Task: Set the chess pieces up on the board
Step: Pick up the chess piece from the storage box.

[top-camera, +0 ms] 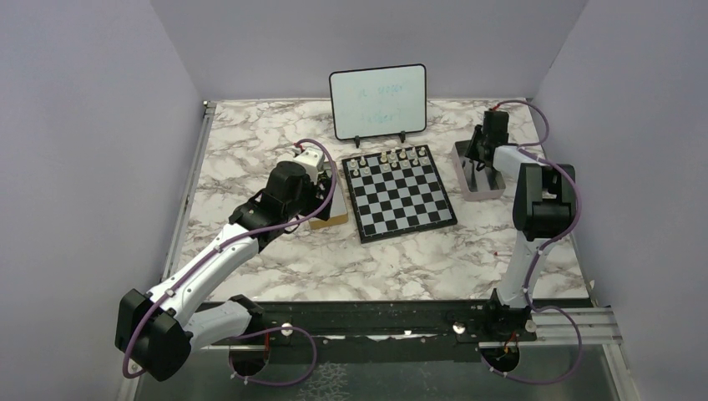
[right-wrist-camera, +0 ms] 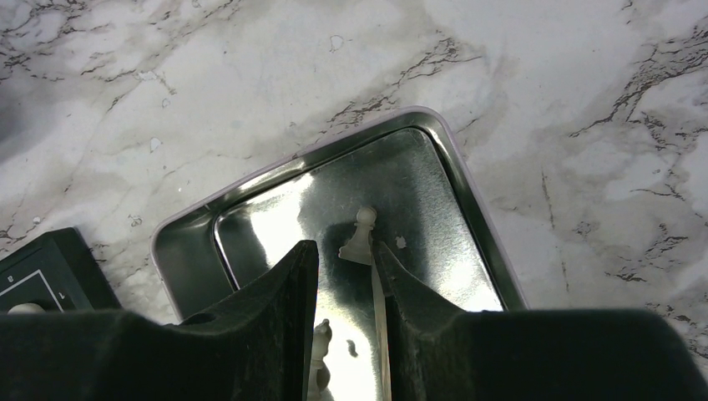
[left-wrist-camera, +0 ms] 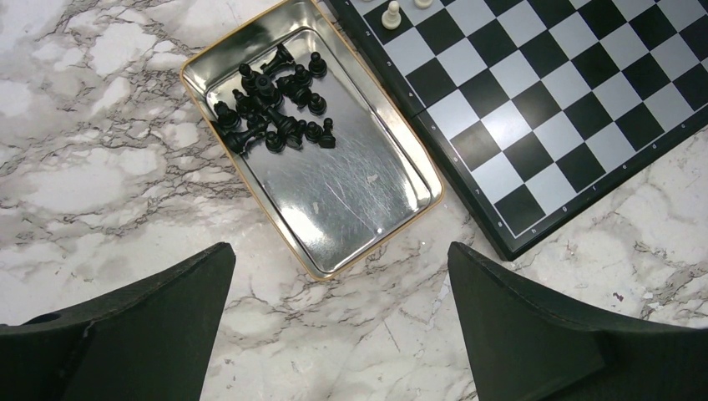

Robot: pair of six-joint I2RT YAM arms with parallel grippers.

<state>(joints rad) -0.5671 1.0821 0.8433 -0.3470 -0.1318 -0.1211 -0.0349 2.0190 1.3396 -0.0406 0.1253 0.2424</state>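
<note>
Left tool (left-wrist-camera: 340,255) spread wide above tray (left-wrist-camera: 351,209) of black pieces (left-wrist-camera: 271,109), right tool (right-wrist-camera: 344,248) narrowed around white pawn (right-wrist-camera: 362,234) — grip unclear.

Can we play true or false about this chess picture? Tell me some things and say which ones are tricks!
1. The little black chess pieces are piled in a shiny metal tray with a gold rim. True.
2. The left gripper is squeezed shut. False: its fingers stand wide apart.
3. Pale white chess pieces stand on the far rows of the black-and-grey chessboard. True.
4. The right gripper is over the chessboard. False: it is down in a silver metal tray, beside a small white pawn.
</note>
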